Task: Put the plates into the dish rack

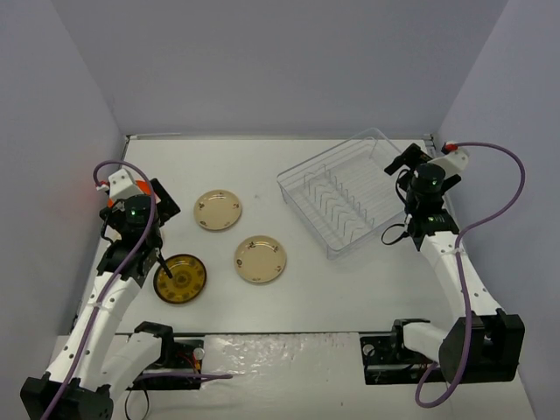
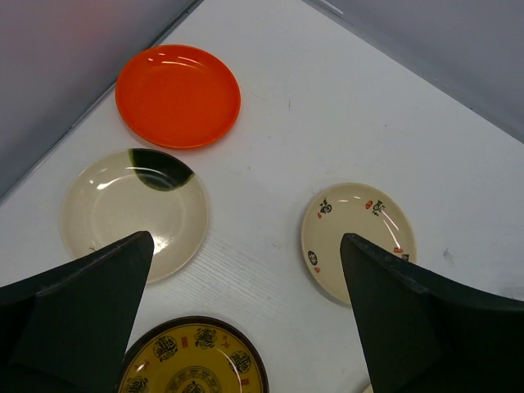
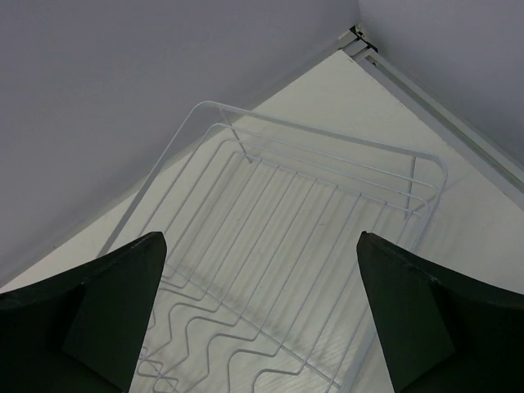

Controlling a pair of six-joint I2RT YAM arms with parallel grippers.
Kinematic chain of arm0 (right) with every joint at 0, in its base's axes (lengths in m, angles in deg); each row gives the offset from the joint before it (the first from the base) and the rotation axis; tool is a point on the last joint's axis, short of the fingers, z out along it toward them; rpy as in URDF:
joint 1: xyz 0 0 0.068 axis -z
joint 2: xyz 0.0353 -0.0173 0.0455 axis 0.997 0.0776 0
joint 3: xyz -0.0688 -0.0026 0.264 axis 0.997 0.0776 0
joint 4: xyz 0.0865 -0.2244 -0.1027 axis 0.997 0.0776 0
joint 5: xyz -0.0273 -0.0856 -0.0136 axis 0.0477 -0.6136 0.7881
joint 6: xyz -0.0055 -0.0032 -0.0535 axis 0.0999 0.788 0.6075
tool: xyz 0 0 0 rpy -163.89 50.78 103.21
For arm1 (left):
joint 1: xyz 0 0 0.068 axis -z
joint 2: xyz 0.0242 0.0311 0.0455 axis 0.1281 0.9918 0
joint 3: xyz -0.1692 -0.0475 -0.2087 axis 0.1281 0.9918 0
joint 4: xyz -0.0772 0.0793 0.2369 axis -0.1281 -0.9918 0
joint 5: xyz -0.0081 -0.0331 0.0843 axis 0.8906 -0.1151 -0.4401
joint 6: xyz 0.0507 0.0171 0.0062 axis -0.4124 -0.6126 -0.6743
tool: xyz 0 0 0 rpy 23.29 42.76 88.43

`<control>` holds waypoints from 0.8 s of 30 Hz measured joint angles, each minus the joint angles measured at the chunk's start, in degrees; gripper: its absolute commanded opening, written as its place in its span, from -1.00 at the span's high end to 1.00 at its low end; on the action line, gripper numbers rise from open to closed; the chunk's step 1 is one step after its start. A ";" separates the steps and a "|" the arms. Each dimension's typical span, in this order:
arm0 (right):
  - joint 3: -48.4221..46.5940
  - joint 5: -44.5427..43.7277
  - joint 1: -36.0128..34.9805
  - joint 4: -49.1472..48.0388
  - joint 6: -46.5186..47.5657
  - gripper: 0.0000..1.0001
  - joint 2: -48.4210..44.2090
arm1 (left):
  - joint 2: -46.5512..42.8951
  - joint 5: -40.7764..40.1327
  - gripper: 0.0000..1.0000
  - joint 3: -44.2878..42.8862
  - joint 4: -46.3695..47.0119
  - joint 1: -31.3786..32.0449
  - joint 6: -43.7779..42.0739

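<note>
The clear dish rack (image 1: 346, 206) stands at the back right and holds no plates; its wires fill the right wrist view (image 3: 286, 213). Two cream plates (image 1: 217, 210) (image 1: 260, 259) and the dark brown plate with a yellow centre (image 1: 180, 278) lie flat on the table. The left wrist view shows the brown plate (image 2: 195, 360), a speckled cream plate (image 2: 358, 239), a cream plate with a dark mark (image 2: 135, 211) and the orange plate (image 2: 178, 96). My left gripper (image 1: 162, 262) (image 2: 246, 241) is open above the table beyond the brown plate. My right gripper (image 1: 410, 171) (image 3: 260, 237) is open at the rack's right side.
The grey walls close in the table on the left, back and right. The orange plate lies close to the left wall (image 2: 49, 90). In the top view my left arm (image 1: 131, 214) hides the orange plate and the dark-marked cream plate.
</note>
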 measured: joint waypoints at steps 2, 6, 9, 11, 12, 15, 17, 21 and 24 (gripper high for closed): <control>0.36 0.81 0.00 -0.44 -0.12 -1.00 0.00 | 0.02 0.02 -0.94 0.00 -0.01 0.00 0.00; 0.47 5.32 0.04 -1.77 0.14 -1.00 0.05 | 0.19 0.07 -0.94 0.00 -0.02 0.00 -0.02; 0.31 9.71 0.04 -2.49 0.75 -1.00 0.36 | 0.28 0.13 -0.94 0.00 -0.04 0.00 -0.02; -0.10 12.84 0.04 -2.64 1.17 -1.00 0.95 | 0.28 0.38 -0.94 0.01 0.00 0.00 -0.02; -0.30 14.48 -0.12 -2.78 1.63 -1.00 1.20 | 0.28 0.52 -0.94 0.06 0.13 0.00 -0.02; -1.53 17.42 -3.59 -2.45 5.20 -1.00 1.84 | 0.28 1.40 -0.94 0.67 0.98 0.00 -0.02; -4.19 14.06 -10.67 0.13 10.30 -0.99 2.97 | 0.62 2.13 -0.94 0.94 1.17 0.00 -0.02; -13.01 8.96 -30.43 4.10 21.63 -0.96 9.66 | 2.03 2.95 -0.94 0.96 1.39 -0.05 -0.02; -14.78 5.98 -41.18 6.11 29.95 -0.97 13.35 | 2.87 3.33 -0.94 0.96 1.38 -0.12 -0.02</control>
